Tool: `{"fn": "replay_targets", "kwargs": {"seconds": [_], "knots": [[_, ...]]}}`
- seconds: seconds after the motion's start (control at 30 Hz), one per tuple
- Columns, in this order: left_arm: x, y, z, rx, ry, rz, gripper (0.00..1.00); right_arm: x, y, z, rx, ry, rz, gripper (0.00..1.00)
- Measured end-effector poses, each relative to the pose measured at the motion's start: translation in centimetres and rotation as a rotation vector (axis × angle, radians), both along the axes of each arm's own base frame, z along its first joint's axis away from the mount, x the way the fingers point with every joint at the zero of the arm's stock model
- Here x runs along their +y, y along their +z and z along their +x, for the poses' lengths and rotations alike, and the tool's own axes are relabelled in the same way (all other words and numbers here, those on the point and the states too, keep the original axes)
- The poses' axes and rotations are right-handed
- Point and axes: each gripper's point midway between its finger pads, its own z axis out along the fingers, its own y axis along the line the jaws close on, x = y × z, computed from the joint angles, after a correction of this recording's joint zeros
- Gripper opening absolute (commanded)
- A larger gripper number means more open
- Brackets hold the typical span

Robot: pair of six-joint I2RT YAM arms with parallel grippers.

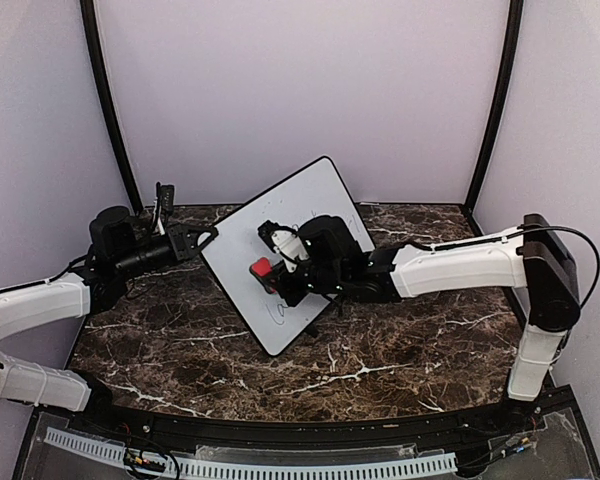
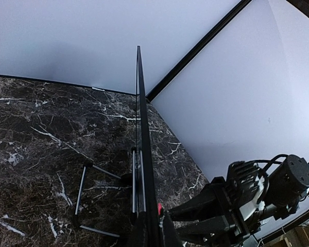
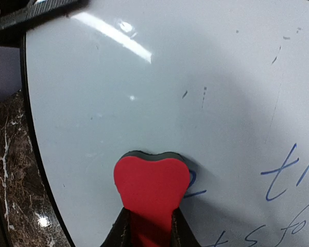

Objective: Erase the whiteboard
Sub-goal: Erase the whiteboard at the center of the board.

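Note:
The whiteboard [image 1: 280,255] stands tilted on the marble table, white with a thin black frame. Blue handwriting shows on it in the right wrist view [image 3: 293,175]. My right gripper [image 1: 270,268] is shut on a small red eraser [image 3: 152,180] and presses it flat against the whiteboard [image 3: 170,77], over the start of the writing. My left gripper [image 2: 153,231] is shut on the whiteboard's left edge [image 2: 142,134], which I see edge-on; in the top view the left gripper [image 1: 206,236] sits at the board's left corner.
The board's thin metal stand legs [image 2: 87,190] rest on the marble tabletop [image 1: 180,350] behind it. Purple enclosure walls [image 1: 300,90] with black posts surround the table. The right arm [image 1: 460,265] reaches across from the right.

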Motion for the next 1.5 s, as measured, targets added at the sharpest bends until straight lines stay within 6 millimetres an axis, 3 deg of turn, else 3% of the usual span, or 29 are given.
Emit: {"fn": "replay_targets", "kwargs": {"seconds": [0.17,0.3,0.43,0.67,0.9,1.0,1.3,1.5], "knots": [[-0.2,0.0,-0.3,0.007,-0.019,-0.006,0.0,1.9,4.1,1.9,-0.071,-0.019,0.068,0.03],[-0.3,0.0,-0.3,0.012,-0.022,-0.009,0.0,2.1,4.5,2.3,-0.082,-0.025,0.077,0.03],[-0.2,-0.1,-0.3,0.019,-0.018,-0.008,0.0,1.4,3.1,2.0,-0.078,-0.03,0.082,0.04],[-0.2,-0.1,-0.3,0.02,-0.02,-0.008,0.0,-2.1,-1.5,0.1,-0.002,-0.051,0.025,0.06],[-0.2,-0.1,-0.3,0.019,-0.02,-0.008,0.0,-2.5,-2.0,-0.1,0.012,-0.06,0.011,0.12],[-0.1,-0.1,-0.2,0.019,-0.012,-0.007,0.0,-1.9,-1.3,0.5,0.001,-0.065,0.007,0.16],[0.1,-0.2,0.0,0.024,-0.003,-0.011,0.0,1.4,3.6,3.2,-0.093,-0.079,0.071,0.25],[0.0,-0.2,-0.1,0.026,-0.004,-0.013,0.0,1.6,3.8,3.4,-0.104,-0.077,0.072,0.26]]}}
